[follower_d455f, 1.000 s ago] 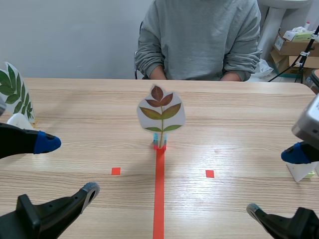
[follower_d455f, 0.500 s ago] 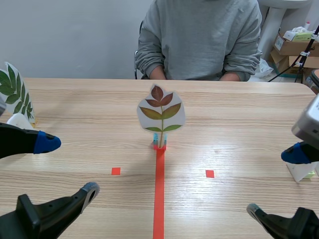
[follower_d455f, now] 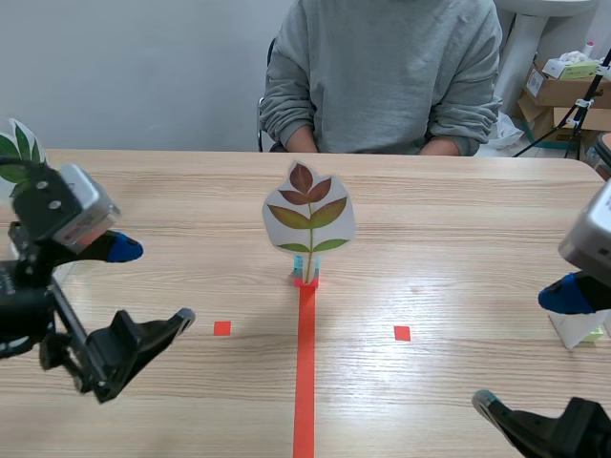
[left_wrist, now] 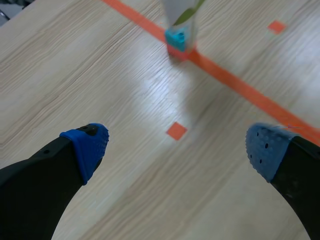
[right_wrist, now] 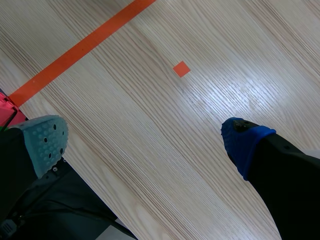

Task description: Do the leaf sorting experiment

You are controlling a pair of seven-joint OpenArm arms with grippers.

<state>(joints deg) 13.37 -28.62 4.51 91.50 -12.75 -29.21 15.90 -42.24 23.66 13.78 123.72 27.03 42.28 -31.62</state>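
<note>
The table is pale wood grain, smooth, with a soft sheen where light pools on it. The tape line lies flat and matt. The leaf card looks like printed paper, set in a small blue-and-red plastic stand. The left gripper and right gripper are matt black — their pads soft, dimpled, rubbery. The person's sweatshirt is grey knit cloth.

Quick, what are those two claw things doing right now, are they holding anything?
Left end effector: open, holding nothing.
Right end effector: open, holding nothing.
</note>
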